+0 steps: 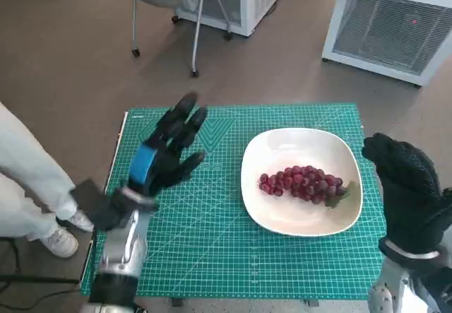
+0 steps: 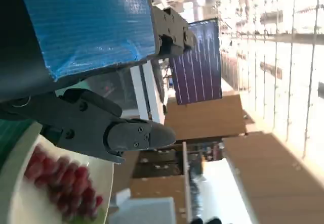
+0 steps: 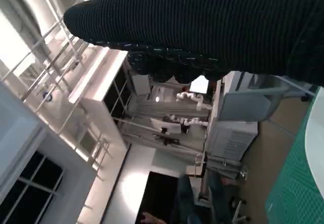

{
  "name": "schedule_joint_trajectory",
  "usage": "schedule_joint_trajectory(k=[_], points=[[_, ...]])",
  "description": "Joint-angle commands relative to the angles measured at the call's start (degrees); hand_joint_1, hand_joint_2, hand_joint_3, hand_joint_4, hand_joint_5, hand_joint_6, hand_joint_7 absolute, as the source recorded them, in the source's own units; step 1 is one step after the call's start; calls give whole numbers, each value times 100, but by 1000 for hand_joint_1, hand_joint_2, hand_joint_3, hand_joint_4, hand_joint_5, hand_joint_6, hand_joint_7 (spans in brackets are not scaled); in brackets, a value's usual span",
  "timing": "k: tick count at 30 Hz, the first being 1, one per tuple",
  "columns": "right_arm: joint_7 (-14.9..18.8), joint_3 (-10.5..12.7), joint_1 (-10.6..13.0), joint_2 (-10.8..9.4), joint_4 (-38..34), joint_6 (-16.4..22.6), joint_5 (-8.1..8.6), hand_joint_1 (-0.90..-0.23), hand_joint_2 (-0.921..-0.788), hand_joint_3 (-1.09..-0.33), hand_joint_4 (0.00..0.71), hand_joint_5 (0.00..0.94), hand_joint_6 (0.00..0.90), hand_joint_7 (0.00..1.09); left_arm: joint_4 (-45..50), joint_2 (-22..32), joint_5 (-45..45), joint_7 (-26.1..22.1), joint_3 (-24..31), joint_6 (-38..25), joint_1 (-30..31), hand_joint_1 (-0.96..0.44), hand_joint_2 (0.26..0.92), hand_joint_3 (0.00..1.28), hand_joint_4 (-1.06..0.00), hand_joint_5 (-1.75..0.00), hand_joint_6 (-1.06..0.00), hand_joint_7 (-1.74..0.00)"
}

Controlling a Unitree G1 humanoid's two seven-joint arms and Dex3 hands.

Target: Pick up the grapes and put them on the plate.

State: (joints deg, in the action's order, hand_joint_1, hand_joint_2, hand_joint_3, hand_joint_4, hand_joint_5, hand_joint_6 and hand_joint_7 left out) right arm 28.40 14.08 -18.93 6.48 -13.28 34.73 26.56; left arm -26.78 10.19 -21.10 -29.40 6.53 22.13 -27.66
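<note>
Nearest you, your right hand (image 1: pixel 409 186) hangs off the table's right edge – it is holding nothing, but you cannot tell the state of its fingers. Your left hand (image 1: pixel 167 150) hovers above the green mat (image 1: pixel 212 256), fingers spread, holding nothing. Beyond, the grapes (image 1: pixel 302 184) lie on the white plate (image 1: pixel 282 217) – apart from both hands

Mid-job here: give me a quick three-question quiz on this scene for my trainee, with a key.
1. True or false: the grapes lie on the white plate.
2. The left hand is: A) holding the grapes, B) above the green mat, holding nothing, fingers apart, C) resting on the plate.
3. Fill in: the right hand is beside the plate's ____ edge in the head view.

Key: 1 true; 2 B; 3 right.
</note>
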Motion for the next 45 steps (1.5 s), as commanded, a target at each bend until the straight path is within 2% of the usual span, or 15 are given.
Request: schedule_joint_trajectory(k=[1, 11, 45], points=[[-17, -42, 129, 6, 8, -92, -71, -398, -921, -597, 454, 411, 228, 851, 356, -117, -146, -181, 39, 2, 200, -530, 921, 348, -225, -6, -224, 0], [65, -83, 85, 22, -20, -99, -1, -400, -921, -599, 454, 413, 226, 856, 609, -228, -82, -282, 53, 63, 538, -537, 921, 356, -226, -5, -217, 0], [145, -58, 23, 46, -136, -90, -6, -405, -921, -601, 443, 424, 214, 873, 883, -342, -155, -328, 61, -66, 904, -536, 921, 376, -236, -4, -223, -3]])
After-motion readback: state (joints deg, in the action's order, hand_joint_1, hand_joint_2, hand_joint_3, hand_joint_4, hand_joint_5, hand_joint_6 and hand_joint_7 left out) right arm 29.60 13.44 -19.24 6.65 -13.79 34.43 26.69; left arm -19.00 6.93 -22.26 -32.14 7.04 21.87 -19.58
